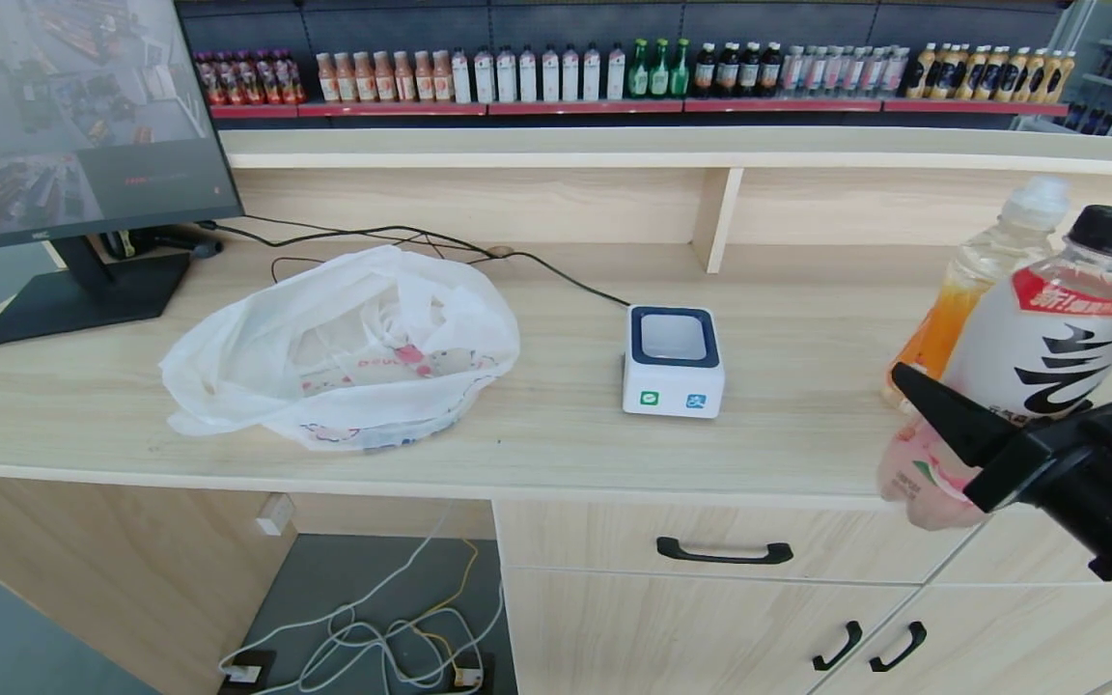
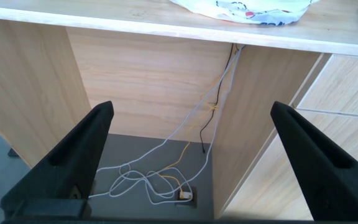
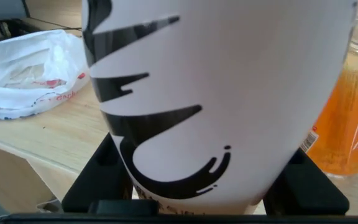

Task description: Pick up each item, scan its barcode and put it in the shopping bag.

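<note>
as the left gripper (image 2: pixel 191 109) gapes empty, the right gripper (image 3: pixel 201 177) grips the white bottle (image 1: pixel 1048 338)

Left hand (image 2: pixel 191 107) gapes wide before the counter (image 2: pixel 104 9) — cables (image 2: pixel 148 180) lie underneath.

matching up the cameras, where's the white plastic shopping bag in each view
Head view: white plastic shopping bag on the light wooden counter, between black monitor and white scanner box.
Left wrist view: its printed edge on the counter, above the loose cables.
Right wrist view: on the counter, beyond the gripped white plastic bottle.
Shared landmark: the counter.
</note>
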